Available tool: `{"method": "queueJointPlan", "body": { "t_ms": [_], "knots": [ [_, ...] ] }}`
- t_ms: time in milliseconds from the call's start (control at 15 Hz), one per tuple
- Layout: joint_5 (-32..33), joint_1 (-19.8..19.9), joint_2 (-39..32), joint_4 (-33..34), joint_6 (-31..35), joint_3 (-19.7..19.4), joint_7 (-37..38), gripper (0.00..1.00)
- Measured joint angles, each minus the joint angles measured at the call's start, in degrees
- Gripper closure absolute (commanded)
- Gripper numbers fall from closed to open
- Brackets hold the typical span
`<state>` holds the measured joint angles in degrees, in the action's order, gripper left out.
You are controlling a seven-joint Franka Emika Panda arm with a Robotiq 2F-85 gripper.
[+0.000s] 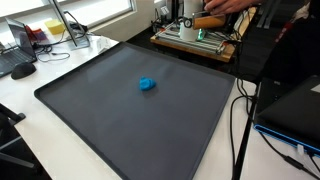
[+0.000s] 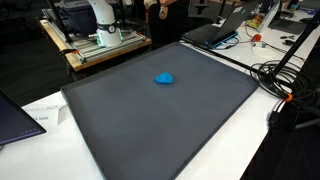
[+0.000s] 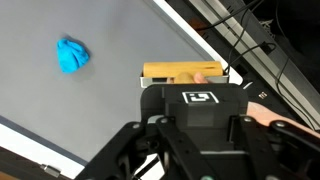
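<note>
A small crumpled blue object (image 1: pixel 147 85) lies near the middle of a large dark grey mat (image 1: pixel 100 120), seen in both exterior views (image 2: pixel 164 78). In the wrist view it sits at the upper left (image 3: pixel 71 54). My gripper (image 3: pixel 200 168) fills the bottom of the wrist view. Only its black body and splayed finger links show, and the fingertips are cut off by the frame edge. It is closed on the handle of a wooden roller, which a person's hand also steadies. It hangs far from the blue object, beyond the mat's edge near the robot's wooden base (image 3: pixel 180 72).
The robot stands on a wooden platform (image 2: pixel 100 45) at the mat's far edge. A person's arm (image 1: pixel 222 6) is near it. Laptops (image 2: pixel 215 30), cables (image 2: pixel 280 75) and a keyboard (image 1: pixel 10 60) surround the mat (image 2: pixel 160 115).
</note>
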<state>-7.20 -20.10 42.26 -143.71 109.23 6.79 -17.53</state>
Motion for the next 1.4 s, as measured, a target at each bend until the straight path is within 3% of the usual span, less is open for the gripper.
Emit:
{"method": "queueJointPlan", "body": {
  "t_ms": [667, 1067, 1400],
  "knots": [
    [0.6, 1.9, -0.4, 0.5, -0.3, -1.4, 0.9, 0.78],
    [1.5, 9.8, -5.4, 5.4, -2.1, -4.1, 4.5, 0.78],
    [2.3, 15.1, -11.4, 12.5, -4.8, -3.6, 14.8, 0.78]
  ]
}}
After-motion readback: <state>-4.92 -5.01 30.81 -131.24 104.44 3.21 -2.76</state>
